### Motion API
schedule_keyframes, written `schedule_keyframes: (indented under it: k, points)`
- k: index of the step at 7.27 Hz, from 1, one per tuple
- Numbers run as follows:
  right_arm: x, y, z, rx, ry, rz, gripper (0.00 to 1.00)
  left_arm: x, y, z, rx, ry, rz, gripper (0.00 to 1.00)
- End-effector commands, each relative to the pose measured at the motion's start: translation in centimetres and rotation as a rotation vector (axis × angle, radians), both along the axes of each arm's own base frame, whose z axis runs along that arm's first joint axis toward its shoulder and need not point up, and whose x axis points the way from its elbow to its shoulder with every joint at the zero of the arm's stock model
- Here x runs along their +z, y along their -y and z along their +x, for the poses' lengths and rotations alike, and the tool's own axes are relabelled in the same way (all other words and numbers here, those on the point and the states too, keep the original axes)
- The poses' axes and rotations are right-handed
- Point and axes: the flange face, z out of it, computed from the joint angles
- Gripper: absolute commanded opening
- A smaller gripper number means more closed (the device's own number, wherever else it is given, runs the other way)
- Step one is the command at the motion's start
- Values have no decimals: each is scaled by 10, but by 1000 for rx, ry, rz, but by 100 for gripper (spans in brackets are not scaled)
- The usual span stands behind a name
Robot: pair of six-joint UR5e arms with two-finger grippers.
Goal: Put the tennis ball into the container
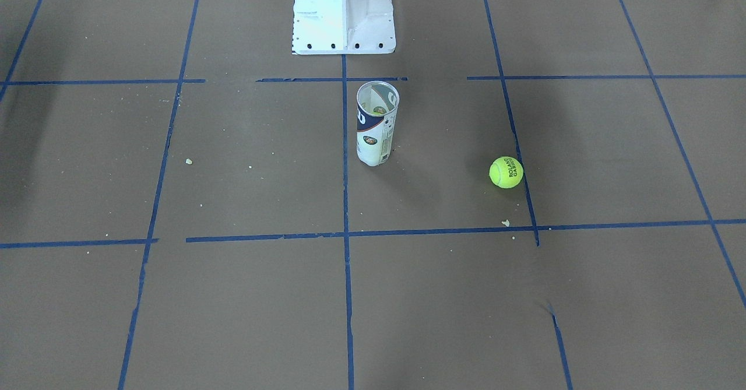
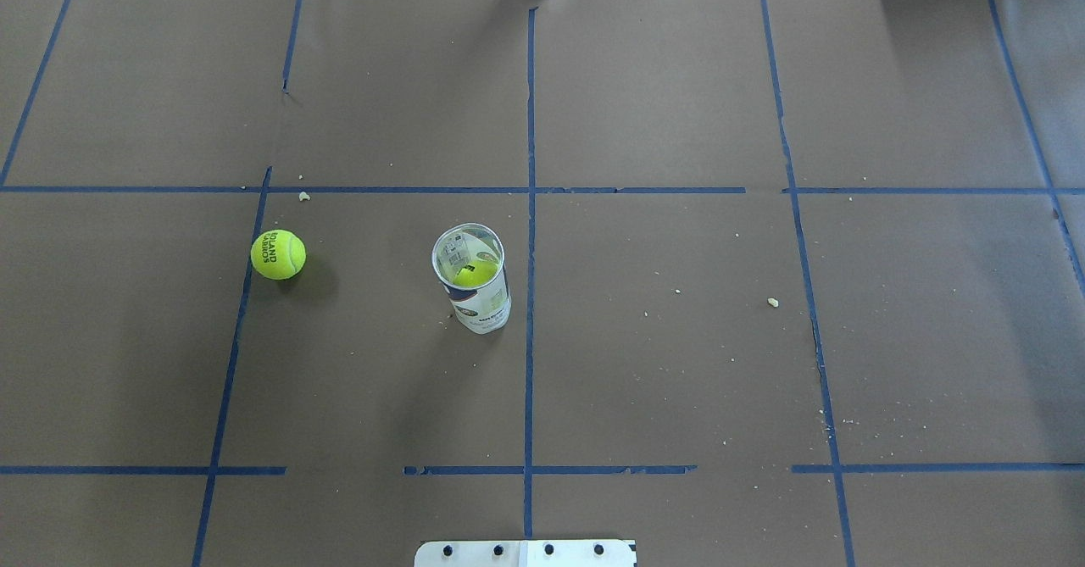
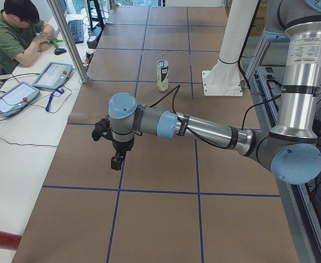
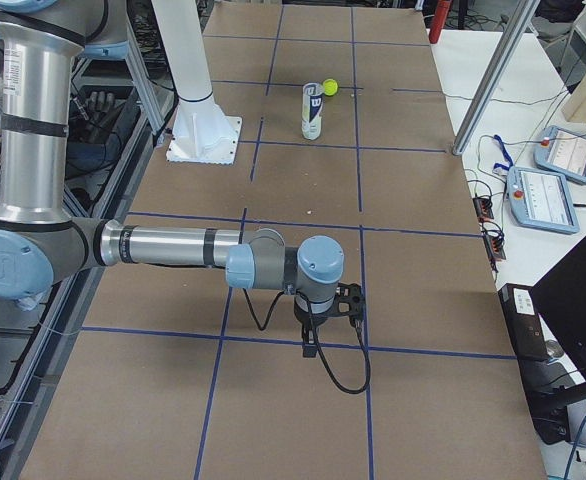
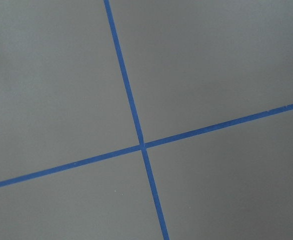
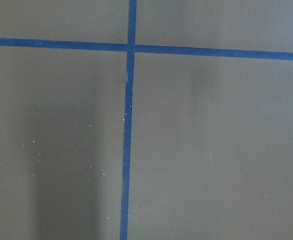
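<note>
Left gripper [image 3: 116, 162] and right gripper [image 4: 310, 347] hang over the tabletop [image 2: 678, 364]; open or closed, I cannot tell. The tennis ball [image 2: 278, 254] rests at nine o'clock of the container [image 2: 480, 297], well apart. It is probably light, fuzzy, springy and apt to roll, so pinch across its middle. Open room surrounds both; the container may tip.

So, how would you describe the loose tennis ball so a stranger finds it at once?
On the blue-taped brown table, a clear container stands before the white robot base. The tennis ball lies on the robot's left of it, at a tape line. Unlike the ball inside the container, it lies free.
</note>
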Motion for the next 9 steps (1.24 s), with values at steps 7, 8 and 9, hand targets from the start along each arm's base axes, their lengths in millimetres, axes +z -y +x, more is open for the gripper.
schedule_keyframes:
  k: [7, 8, 9]
  points:
    - [-1, 1, 0, 0, 0, 2, 100, -167, -2, 364, -199, -159, -215, 100]
    - [-1, 1, 0, 0, 0, 2, 100, -163, -11, 385, -198, -143, -224, 100]
    - [0, 0, 0, 0, 0, 1, 100, -163, -15, 392, -200, -133, -215, 100]
